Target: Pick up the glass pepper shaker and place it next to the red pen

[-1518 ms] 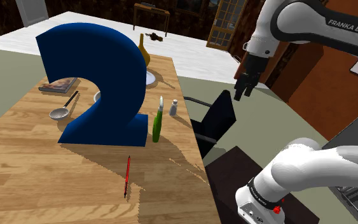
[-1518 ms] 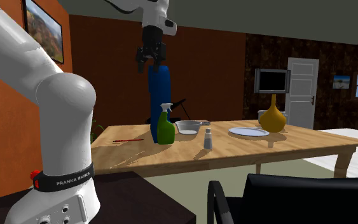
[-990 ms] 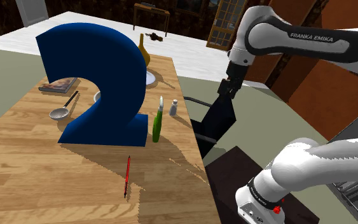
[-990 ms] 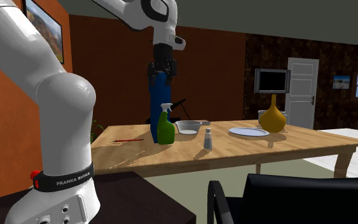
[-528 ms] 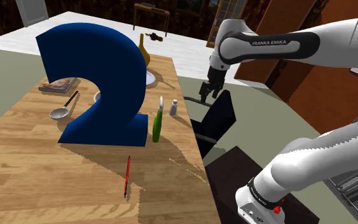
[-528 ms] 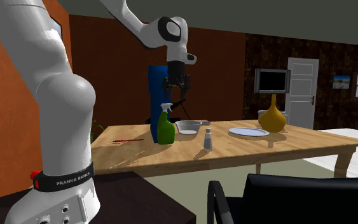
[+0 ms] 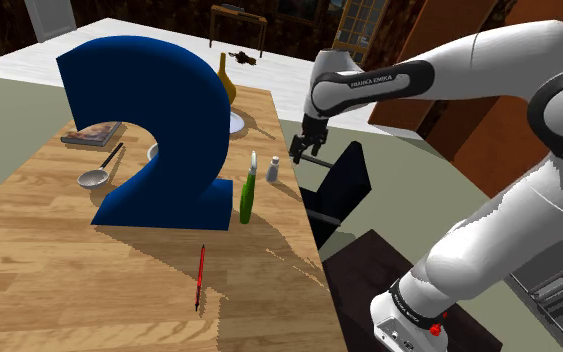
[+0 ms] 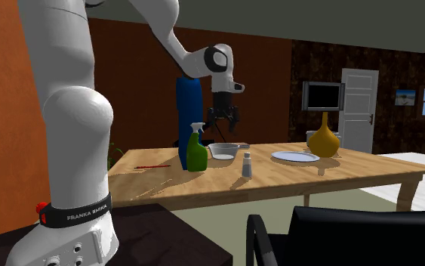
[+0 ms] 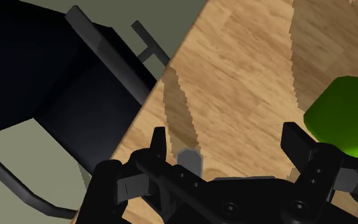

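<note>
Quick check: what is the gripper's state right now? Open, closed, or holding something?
Gripper: open, holding nothing; the pepper shaker stands untouched on the wooden table below it.

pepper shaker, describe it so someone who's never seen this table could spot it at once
On the wooden table stands a huge dark blue figure 2, with a green spray bottle by its base. The pepper shaker stands near that bottle at the table's edge: small, pale grey, far shorter than the bottle.
</note>
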Controlling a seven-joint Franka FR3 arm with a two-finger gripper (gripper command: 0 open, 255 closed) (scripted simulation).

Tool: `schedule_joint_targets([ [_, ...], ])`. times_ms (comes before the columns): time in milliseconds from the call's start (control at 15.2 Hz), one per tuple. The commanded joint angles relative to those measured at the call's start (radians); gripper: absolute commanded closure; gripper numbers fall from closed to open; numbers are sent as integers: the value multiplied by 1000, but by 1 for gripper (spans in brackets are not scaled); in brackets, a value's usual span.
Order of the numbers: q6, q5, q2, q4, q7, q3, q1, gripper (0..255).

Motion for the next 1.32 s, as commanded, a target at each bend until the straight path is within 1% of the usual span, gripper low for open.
schedule_joint_targets([
  [0,40,-16,75,45,4,-2,-4,0],
  [396,127,-67,296,207,33,-5,-2,0],
  [792,166,-109,511,409,54,-18,9,0],
  [1254,238,-117,566,392,59,-24,6,0],
])
